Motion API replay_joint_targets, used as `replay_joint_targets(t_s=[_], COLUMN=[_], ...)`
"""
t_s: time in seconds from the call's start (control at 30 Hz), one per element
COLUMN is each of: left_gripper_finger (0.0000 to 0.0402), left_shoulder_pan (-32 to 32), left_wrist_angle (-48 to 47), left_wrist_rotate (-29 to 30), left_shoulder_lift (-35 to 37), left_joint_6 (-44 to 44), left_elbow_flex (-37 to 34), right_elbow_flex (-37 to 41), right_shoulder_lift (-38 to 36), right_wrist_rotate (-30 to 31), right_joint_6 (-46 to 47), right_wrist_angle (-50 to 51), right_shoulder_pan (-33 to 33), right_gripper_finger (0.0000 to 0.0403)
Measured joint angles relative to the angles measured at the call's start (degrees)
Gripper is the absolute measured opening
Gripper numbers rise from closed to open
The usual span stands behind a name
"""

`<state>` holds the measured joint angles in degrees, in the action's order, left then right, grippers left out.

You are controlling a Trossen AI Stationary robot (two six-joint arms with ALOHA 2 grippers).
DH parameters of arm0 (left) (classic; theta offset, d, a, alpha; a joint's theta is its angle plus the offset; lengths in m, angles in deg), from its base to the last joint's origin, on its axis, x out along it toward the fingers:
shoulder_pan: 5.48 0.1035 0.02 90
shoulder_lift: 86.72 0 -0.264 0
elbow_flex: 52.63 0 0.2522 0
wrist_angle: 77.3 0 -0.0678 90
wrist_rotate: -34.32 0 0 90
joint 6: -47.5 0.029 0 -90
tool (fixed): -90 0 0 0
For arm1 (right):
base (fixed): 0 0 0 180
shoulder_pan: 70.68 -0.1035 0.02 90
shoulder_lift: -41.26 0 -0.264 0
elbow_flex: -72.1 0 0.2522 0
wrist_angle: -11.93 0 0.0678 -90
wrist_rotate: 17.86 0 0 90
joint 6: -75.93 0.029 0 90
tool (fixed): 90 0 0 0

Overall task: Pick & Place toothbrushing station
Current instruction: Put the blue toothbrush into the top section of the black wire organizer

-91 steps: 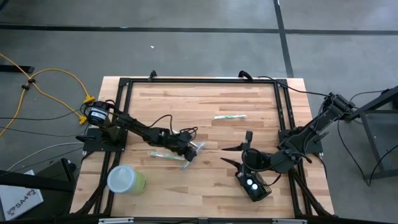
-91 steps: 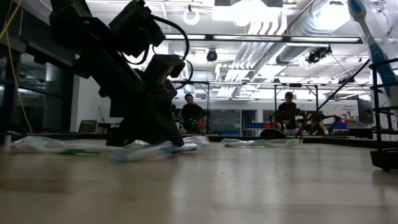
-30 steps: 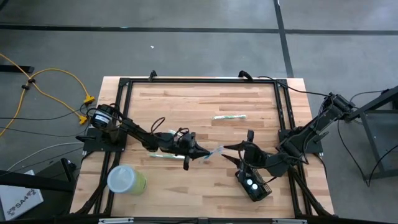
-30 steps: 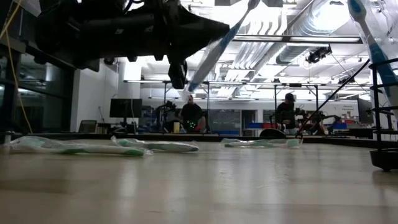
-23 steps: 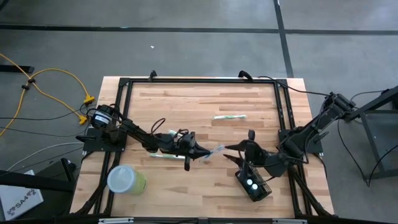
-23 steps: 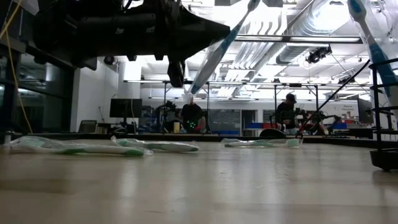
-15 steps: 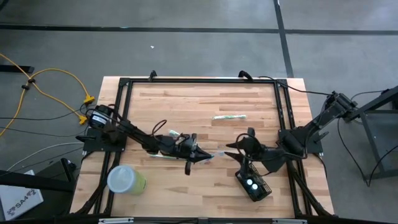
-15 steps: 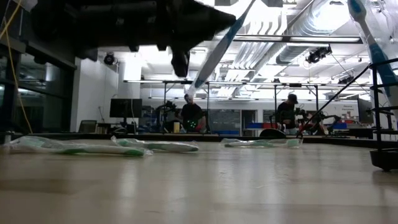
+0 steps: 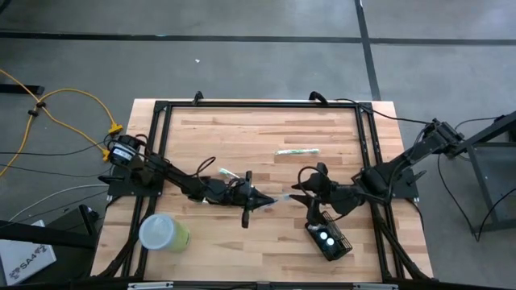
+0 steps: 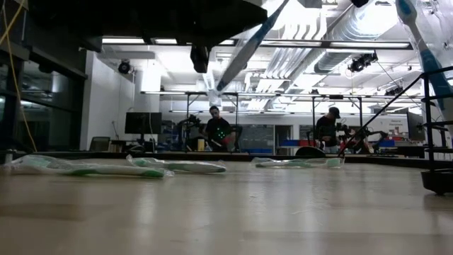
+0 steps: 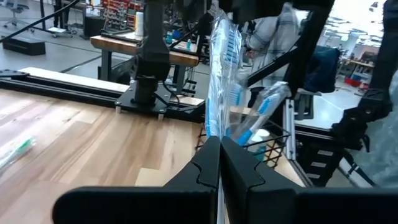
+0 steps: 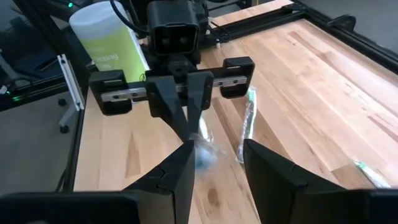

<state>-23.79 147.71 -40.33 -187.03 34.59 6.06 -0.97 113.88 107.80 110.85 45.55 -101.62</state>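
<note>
Station [image 9: 328, 239] sits lower right; right gripper [image 9: 302, 190], jaws open, is beside the wrapped brush [image 9: 278, 198] clamped in left gripper [image 9: 264, 202]. Cup [image 9: 164, 232] lower left.

The two grippers nearly meet over mid-table, blocking passage there; a wrapped green toothbrush [image 9: 297, 151] lies behind, a lime-green cup [image 9: 164, 233] sits near front-left.

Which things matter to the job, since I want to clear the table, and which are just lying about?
In the job: holder box; held toothbrush, in the shut left gripper; open right gripper by its tip.
Lying about: green cup; loose toothbrush, possibly next.
</note>
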Motion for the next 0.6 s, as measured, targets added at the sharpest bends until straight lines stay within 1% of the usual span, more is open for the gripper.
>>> replay_joint_targets(t_s=[0.23,0.47,0.6], left_gripper_finger=[0.0000,0.0000,0.0000], left_shoulder_pan=[0.61,0.61,0.61], left_wrist_angle=[-0.51,-0.42,0.49], left_wrist_rotate=[-0.03,-0.04,-0.04], left_shoulder_lift=[0.00,0.00,-0.02], left_joint_6=[-0.24,-0.28,0.64], left_elbow_flex=[0.04,0.04,0.04], right_elbow_flex=[0.00,0.00,0.00], right_shoulder_lift=[0.00,0.00,0.00], right_wrist_rotate=[-2.09,-2.35,-2.96], right_joint_6=[0.84,1.06,2.87], right_wrist_angle=[-0.33,-0.28,1.38], right_shoulder_pan=[0.74,0.74,0.74], right_gripper_finger=[0.0128,0.0128,0.0128])
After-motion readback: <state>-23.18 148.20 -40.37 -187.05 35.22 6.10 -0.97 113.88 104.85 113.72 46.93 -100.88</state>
